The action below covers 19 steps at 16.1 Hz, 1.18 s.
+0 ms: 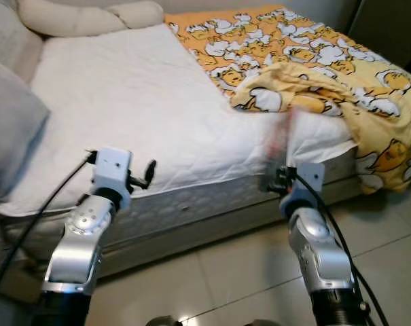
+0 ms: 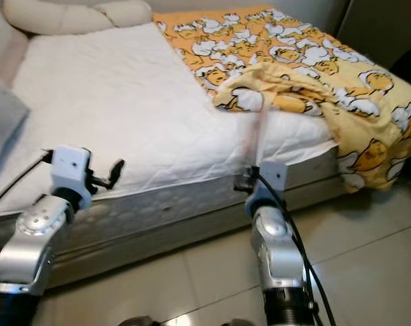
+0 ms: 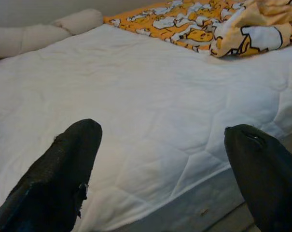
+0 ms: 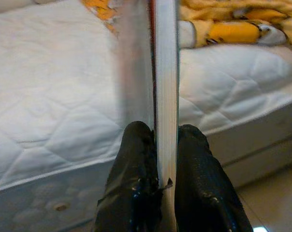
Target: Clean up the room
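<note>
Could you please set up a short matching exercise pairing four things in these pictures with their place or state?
Things:
1. left hand
2. right hand
3. yellow blanket
4. long pillow

Place or state:
a. bunched on the bed's right side
b. open above the mattress edge
c. at the bed's far end
d. shut on a thin flat object

Pairs: 1-b, 2-d, 3-a, 4-c
</note>
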Tool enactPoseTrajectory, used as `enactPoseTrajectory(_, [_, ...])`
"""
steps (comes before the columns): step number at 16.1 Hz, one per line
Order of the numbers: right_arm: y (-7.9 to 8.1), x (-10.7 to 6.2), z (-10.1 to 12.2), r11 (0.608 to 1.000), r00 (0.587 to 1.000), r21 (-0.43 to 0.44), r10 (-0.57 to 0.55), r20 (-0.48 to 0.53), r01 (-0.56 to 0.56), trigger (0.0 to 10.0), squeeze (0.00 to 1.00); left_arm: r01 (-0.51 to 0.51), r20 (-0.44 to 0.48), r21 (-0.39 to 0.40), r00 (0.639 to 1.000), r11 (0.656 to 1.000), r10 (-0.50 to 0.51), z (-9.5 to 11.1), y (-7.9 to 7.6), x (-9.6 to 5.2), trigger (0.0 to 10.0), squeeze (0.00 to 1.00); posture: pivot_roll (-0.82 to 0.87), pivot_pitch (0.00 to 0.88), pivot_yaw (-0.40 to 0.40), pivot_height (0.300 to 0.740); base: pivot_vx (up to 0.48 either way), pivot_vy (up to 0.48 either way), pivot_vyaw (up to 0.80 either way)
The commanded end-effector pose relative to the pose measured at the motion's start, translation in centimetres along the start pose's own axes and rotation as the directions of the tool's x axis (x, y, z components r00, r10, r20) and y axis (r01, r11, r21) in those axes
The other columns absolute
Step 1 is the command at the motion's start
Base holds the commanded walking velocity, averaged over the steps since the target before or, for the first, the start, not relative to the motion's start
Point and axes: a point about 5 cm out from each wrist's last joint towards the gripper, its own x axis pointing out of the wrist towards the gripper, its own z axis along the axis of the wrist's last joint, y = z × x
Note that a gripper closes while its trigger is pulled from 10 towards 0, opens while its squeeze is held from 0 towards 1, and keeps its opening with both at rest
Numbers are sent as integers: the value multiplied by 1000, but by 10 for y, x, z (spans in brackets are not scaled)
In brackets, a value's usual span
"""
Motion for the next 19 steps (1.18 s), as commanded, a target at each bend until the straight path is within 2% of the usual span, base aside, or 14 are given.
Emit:
enactPoseTrajectory(1, [-3,2,13,1000,998,-10,1,55,-1,10000,0,11,5,2,1000,1000,-11,2,-5,2,10000,0,-26,0,27,740,0,375,0])
enactPoseTrajectory(5, [-4,5,22,999,997,-5,45,62,-44,10000,0,-41,33,-42,999,998,42,6,-2,4,10000,0,-36,0,34,740,0,90,0])
enactPoseTrajectory(7, [-2,7,26,997,995,-51,61,84,-56,10000,0,-58,62,-46,996,997,60,10,1,4,10000,0,-35,0,36,740,0,0,0])
enactPoseTrajectory(11, [5,7,28,989,990,-103,112,89,-103,10000,0,-74,52,-47,996,996,77,8,5,6,10000,0,-32,0,39,740,63,0,0])
enactPoseTrajectory(13, [6,7,28,985,989,-134,122,84,-110,10000,0,-71,48,-43,996,997,73,7,5,6,10000,0,-32,0,41,740,264,0,800])
enactPoseTrajectory(19, [9,8,25,981,986,-127,156,65,-147,10000,0,-62,40,-43,997,997,64,6,4,8,10000,0,-27,0,44,740,294,0,789])
